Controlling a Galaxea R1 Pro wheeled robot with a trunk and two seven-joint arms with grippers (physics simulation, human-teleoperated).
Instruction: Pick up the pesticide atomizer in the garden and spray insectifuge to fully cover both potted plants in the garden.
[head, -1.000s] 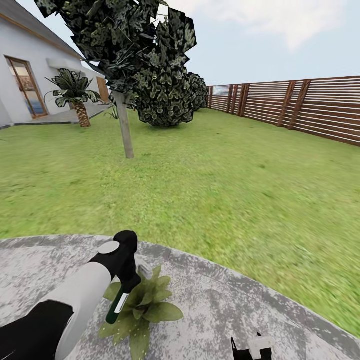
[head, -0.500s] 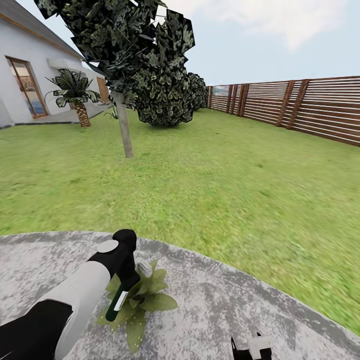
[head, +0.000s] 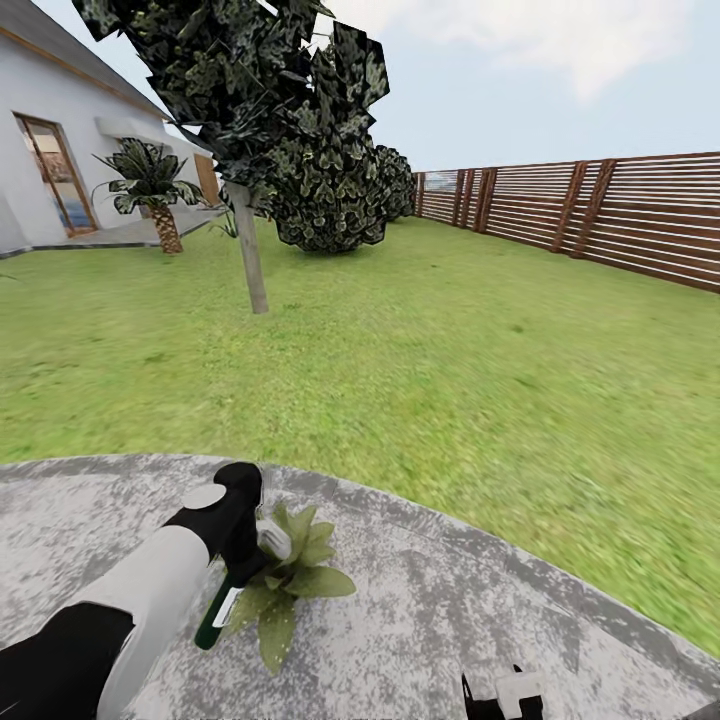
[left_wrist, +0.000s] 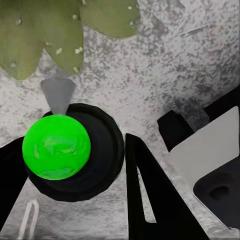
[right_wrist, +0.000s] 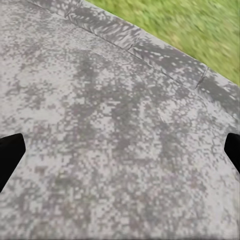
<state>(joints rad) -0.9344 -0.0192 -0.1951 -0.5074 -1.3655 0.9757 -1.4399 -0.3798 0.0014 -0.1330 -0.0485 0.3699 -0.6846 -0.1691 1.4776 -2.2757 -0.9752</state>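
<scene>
My left gripper (head: 240, 548) is shut on the pesticide atomizer (head: 216, 612), a dark bottle with a white label that slants down and to the left. Its grey nozzle sits close to the leaves of a potted plant (head: 290, 585) on the grey round patio (head: 420, 610). In the left wrist view the atomizer (left_wrist: 95, 150) shows as a round black body with a green cap, held between my black fingers (left_wrist: 145, 195). Its grey nozzle points at speckled leaves (left_wrist: 40, 35). The other potted plant is out of view. My right gripper (right_wrist: 120, 150) is open over bare paving.
Lawn (head: 430, 360) stretches beyond the patio. A thin-trunked tree (head: 250, 260) and a dark bush (head: 335, 190) stand behind. A brown slatted fence (head: 600, 210) runs along the right. A white house (head: 60, 150) and a palm (head: 155, 190) are at the far left.
My left arm has moved the atomizer a little to the left. The whole picture has shifted a little, with the plant higher in it.
</scene>
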